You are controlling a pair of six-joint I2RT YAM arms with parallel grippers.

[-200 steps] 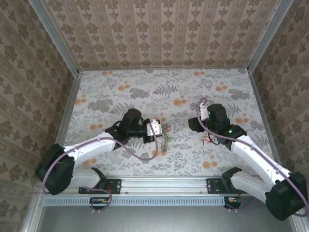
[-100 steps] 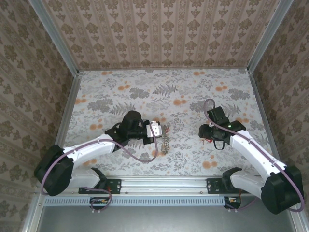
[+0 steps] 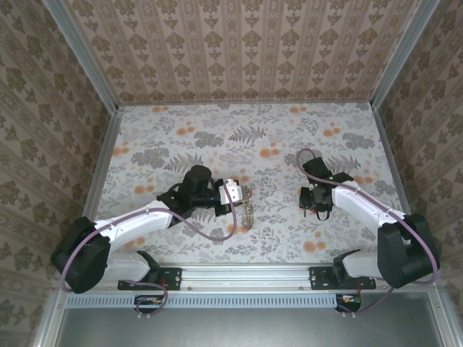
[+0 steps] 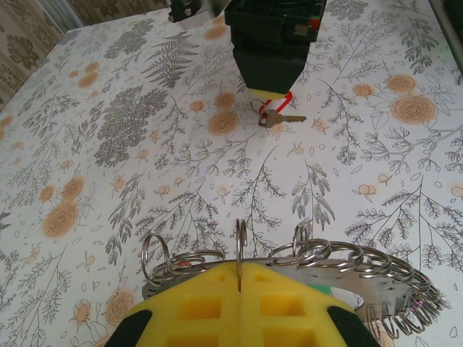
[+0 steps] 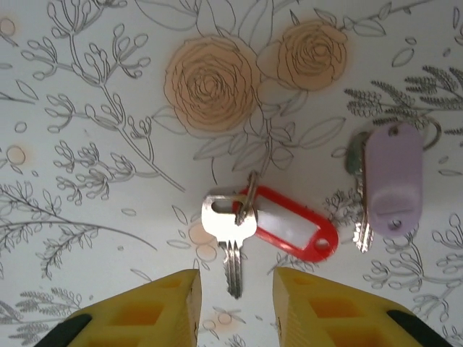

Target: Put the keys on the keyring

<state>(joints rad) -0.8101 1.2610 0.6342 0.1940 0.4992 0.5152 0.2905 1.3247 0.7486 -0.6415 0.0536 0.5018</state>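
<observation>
The keyring (image 4: 340, 254) is a flat metal band carrying several wire split rings, and it hangs just above the table. My left gripper (image 4: 239, 280) is shut on one upright split ring of it, pinched between the yellow pads; in the top view this gripper (image 3: 236, 192) holds the keyring (image 3: 248, 211) at the table's middle. A silver key (image 5: 230, 235) with a red tag (image 5: 293, 228) lies flat on the table. My right gripper (image 5: 236, 307) is open and points down, its fingertips on either side of the key's blade. A second key with a lilac tag (image 5: 393, 184) lies to its right.
The floral table cover (image 3: 217, 137) stretches wide behind both arms. Patterned walls with metal rails (image 3: 108, 144) enclose the table on three sides. In the left wrist view the right gripper (image 4: 269, 69) stands over the red-tagged key (image 4: 275, 117).
The right arm has swung in over the keys and turned its gripper downward, and its jaws have narrowed. The left arm and the keyring have stayed put.
</observation>
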